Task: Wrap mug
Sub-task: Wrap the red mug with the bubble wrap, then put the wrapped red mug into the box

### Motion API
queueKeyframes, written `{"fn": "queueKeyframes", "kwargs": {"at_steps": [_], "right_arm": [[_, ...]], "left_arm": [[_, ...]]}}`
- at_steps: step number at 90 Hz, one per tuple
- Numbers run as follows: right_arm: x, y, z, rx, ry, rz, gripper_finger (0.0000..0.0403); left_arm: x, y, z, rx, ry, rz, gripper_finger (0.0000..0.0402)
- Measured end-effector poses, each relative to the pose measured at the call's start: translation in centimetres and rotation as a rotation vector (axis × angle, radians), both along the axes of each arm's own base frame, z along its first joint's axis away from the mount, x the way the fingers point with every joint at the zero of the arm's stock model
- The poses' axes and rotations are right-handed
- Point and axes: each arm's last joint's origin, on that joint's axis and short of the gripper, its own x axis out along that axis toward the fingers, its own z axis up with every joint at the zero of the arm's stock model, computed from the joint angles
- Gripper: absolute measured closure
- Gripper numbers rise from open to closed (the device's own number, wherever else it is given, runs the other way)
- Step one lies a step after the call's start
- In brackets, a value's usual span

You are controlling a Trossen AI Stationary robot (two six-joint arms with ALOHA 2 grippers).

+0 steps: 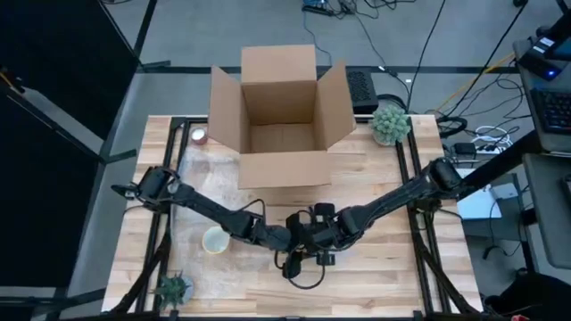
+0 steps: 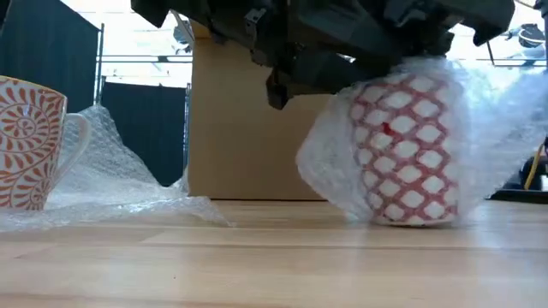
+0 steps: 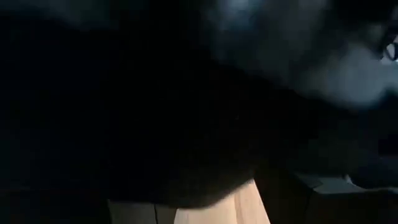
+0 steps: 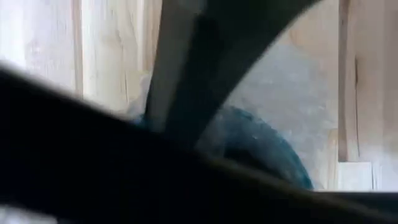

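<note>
Logging from my console: red-lattice mug (image 2: 409, 150), standing upright on the table (image 1: 393, 276) inside bubble wrap (image 2: 330, 162), directly under both pincers at the table's middle front. Left pincer (image 1: 299, 242) and right pincer (image 1: 319, 234) meet over it, arms stretched inward and low from opposite sides; I cannot tell how far either is open. Second mug (image 2: 30, 141), orange-patterned, rests on loose wrap apart to one side. Cardboard box (image 1: 281, 116), open, behind.
</note>
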Motion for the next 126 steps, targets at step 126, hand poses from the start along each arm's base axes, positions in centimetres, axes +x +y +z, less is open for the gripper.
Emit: {"fn": "queueKeyframes", "kwargs": {"at_steps": [126], "right_arm": [[-11.3, -2.1, 10.1, -0.026, 0.211, -0.199, 0.0299]], "left_arm": [[-0.7, 1.2, 6.9, 0.017, 0.056, -0.024, 0.0231]]}}
